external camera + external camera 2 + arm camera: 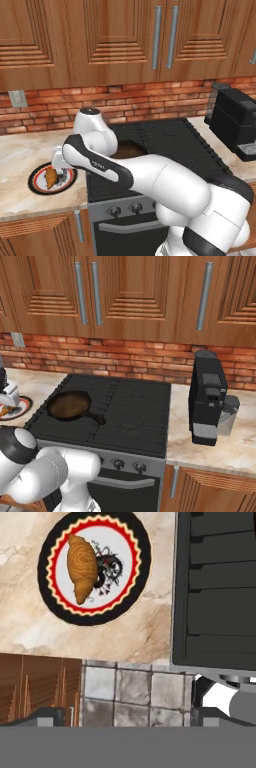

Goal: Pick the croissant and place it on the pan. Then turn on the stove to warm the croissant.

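The golden-orange croissant (82, 568) lies on the left half of a round plate (141, 559) with a black-red rim, on the counter left of the stove (167, 137). My gripper (61, 169) hovers over the plate's right part, above the croissant (51, 177) and not touching it. In the hand view the fingertips (46, 716) stand wide apart with nothing between them, so it is open. The dark-brown pan (69, 405) sits on the stove's front-left grate, handle pointing right. In the left base view my arm hides most of the pan (132, 148).
A black coffee machine (207, 398) stands on the counter right of the stove. Round knobs (135, 206) line the silver front panel. The counter's front edge and the wooden cabinet front (40, 682) lie below the plate in the hand view. A brick wall runs behind.
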